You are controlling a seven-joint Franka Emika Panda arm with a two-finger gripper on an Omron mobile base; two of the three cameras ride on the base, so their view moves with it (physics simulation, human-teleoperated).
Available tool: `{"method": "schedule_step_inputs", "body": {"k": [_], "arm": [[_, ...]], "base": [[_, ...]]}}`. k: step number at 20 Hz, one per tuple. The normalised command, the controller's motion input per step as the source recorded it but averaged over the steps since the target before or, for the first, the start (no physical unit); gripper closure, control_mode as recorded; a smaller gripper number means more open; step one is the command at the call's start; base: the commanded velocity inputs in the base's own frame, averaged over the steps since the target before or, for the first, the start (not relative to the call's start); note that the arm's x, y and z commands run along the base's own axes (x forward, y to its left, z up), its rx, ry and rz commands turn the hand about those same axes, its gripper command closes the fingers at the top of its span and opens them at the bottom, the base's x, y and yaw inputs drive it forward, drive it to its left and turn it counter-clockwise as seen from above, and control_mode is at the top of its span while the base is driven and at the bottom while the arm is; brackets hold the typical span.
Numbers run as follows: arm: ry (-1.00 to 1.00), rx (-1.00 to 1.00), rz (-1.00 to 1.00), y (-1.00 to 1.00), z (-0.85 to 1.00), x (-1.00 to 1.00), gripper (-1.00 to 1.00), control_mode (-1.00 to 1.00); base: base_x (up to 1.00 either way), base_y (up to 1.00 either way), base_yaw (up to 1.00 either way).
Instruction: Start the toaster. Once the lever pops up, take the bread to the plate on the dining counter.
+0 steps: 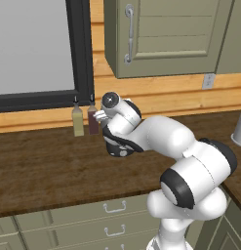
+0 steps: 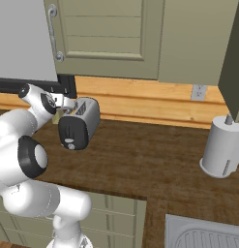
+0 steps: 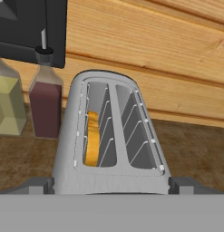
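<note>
At the bench's (image 2: 155, 160) back edge, my pincer (image 3: 111, 183) hangs wide over the toaster (image 2: 80, 123); the lever is already down, so I'd wait for it to pop up.

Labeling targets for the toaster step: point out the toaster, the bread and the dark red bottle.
toaster (image 2: 78, 124): right base view, on its glossy black end panel.
bread (image 3: 91, 140): hand view, on the yellow-tan crust edge showing in the left slot.
dark red bottle (image 3: 46, 108): hand view, on its dark red body.
</note>
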Motion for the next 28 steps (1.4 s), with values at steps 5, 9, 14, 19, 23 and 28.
{"method": "schedule_step_inputs", "body": {"k": [5, 9, 14, 19, 23, 28], "arm": [[0.0, 0.0, 0.0, 0.0, 0.0, 0.0, -1.0, -1.0], [0.0, 0.0, 0.0, 0.0, 0.0, 0.0, -1.0, -1.0], [0.0, 0.0, 0.0, 0.0, 0.0, 0.0, -1.0, -1.0], [0.0, 0.0, 0.0, 0.0, 0.0, 0.0, -1.0, -1.0], [0.0, 0.0, 0.0, 0.0, 0.0, 0.0, -1.0, -1.0], [0.0, 0.0, 0.0, 0.0, 0.0, 0.0, -1.0, -1.0]], "base": [[0.0, 0.0, 0.0], [0.0, 0.0, 0.0], [0.0, 0.0, 0.0], [0.0, 0.0, 0.0], [0.0, 0.0, 0.0], [0.0, 0.0, 0.0]]}}
